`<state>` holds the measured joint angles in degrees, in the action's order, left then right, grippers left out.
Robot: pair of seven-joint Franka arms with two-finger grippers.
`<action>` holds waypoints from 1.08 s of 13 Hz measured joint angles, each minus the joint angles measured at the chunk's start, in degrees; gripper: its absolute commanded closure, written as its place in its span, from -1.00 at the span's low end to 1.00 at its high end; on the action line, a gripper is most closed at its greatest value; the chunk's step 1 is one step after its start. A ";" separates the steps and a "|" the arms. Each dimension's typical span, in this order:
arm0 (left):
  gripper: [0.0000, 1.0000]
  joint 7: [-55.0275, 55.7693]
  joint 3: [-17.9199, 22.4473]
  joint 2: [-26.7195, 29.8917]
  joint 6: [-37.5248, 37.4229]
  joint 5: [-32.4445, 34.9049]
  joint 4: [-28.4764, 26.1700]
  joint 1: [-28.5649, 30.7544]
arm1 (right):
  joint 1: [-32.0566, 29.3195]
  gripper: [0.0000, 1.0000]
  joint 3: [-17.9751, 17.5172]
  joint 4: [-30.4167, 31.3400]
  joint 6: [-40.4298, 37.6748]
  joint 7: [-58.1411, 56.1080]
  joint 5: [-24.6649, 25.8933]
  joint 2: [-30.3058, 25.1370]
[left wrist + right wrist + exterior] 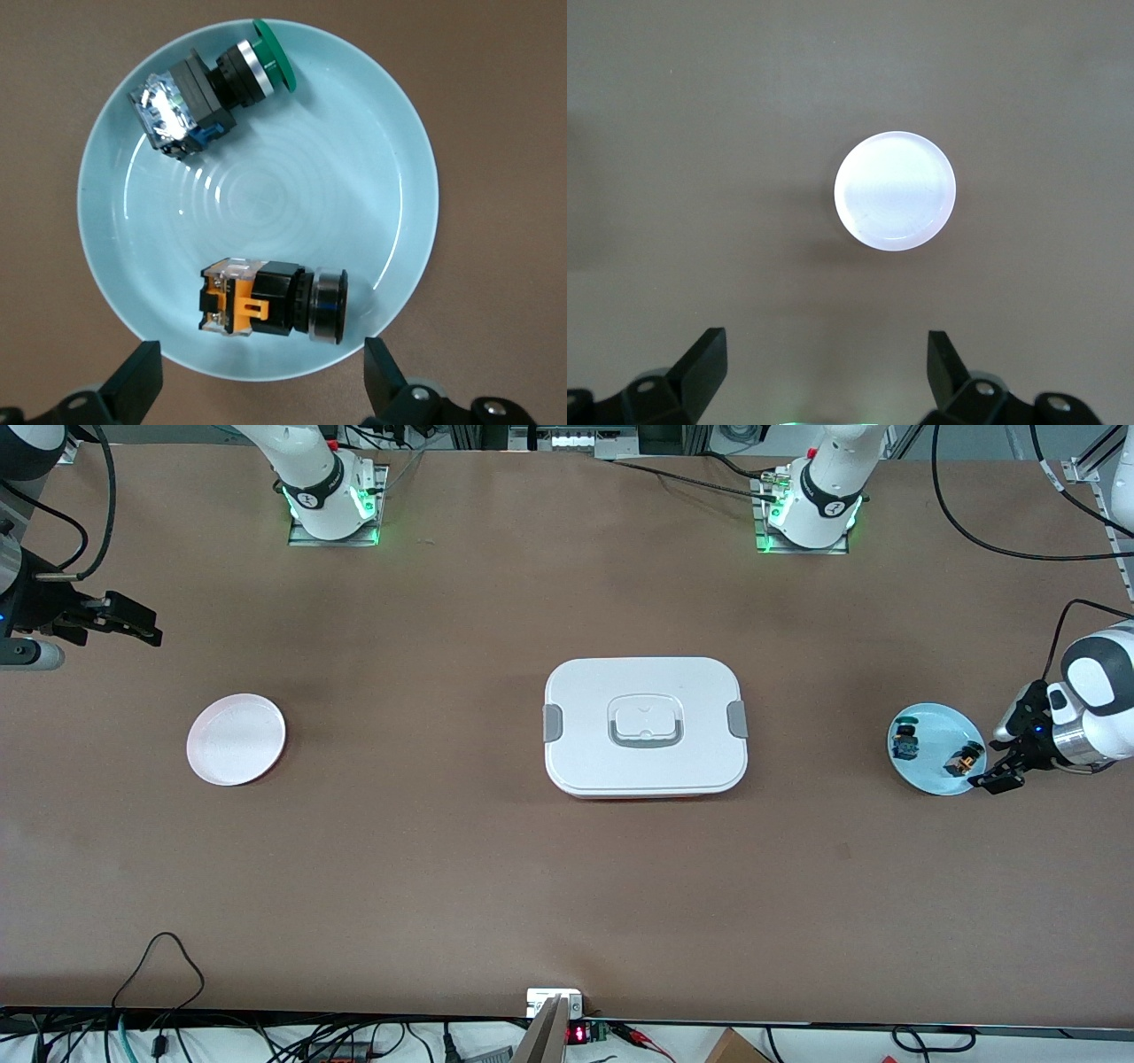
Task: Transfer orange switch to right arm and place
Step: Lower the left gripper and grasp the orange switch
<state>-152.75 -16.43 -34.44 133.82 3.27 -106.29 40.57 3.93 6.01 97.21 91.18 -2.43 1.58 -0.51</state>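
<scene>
Left gripper (997, 781) spread wide, empty, over blue plate (390, 150) edge by orange switch (270, 299). Right gripper (133, 624) waiting, spread wide, empty, near pink plate (236, 739).

Both pincers (997, 782) (133, 624) agape, aloft.

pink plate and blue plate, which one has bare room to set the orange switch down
The pink plate, under the open right gripper, is bare all over. The blue plate is crowded: the orange switch and green switch flank its bare middle, open left gripper hovering over its rim.
</scene>
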 measured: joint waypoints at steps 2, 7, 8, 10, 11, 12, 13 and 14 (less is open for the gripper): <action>-1.00 -0.02 0.00 -0.23 1.37 0.00 -1.01 0.08 | 0.00 -1.00 0.00 0.00 -0.01 0.00 0.00 0.00; -0.95 -0.04 -0.27 -0.45 1.98 0.00 -1.24 0.02 | 0.00 -1.00 0.00 0.00 -0.04 0.00 0.00 0.00; -0.93 -0.04 -0.27 -0.58 2.08 0.00 -1.28 0.02 | 0.00 -1.00 0.00 0.00 -0.06 0.00 0.00 0.00; -0.90 -0.05 -0.25 -0.93 2.33 0.00 -1.31 0.04 | 0.00 -1.00 0.00 0.00 -0.12 0.00 0.00 0.00; -0.86 -0.05 -0.25 -1.01 2.46 0.00 -1.31 0.04 | 0.00 -1.00 0.00 0.00 -0.15 0.00 0.00 0.00; -0.71 -0.05 -0.25 -1.01 2.52 0.00 -1.31 0.04 | 0.00 -1.00 0.00 0.00 -0.29 0.00 0.00 0.00; -0.55 -0.06 -0.26 -1.01 2.52 0.00 -1.32 0.04 | 0.00 -1.00 0.00 0.00 -0.66 0.00 0.00 0.00; -0.29 -0.10 -0.26 -1.01 2.52 0.00 -1.32 0.04 | 0.00 -1.00 0.00 0.00 -0.98 0.00 0.00 0.00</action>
<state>-152.85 -16.69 -35.45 136.35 3.27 -107.61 40.60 3.93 6.01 97.21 90.20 -2.43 1.58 -0.51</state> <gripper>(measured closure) 0.057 0.000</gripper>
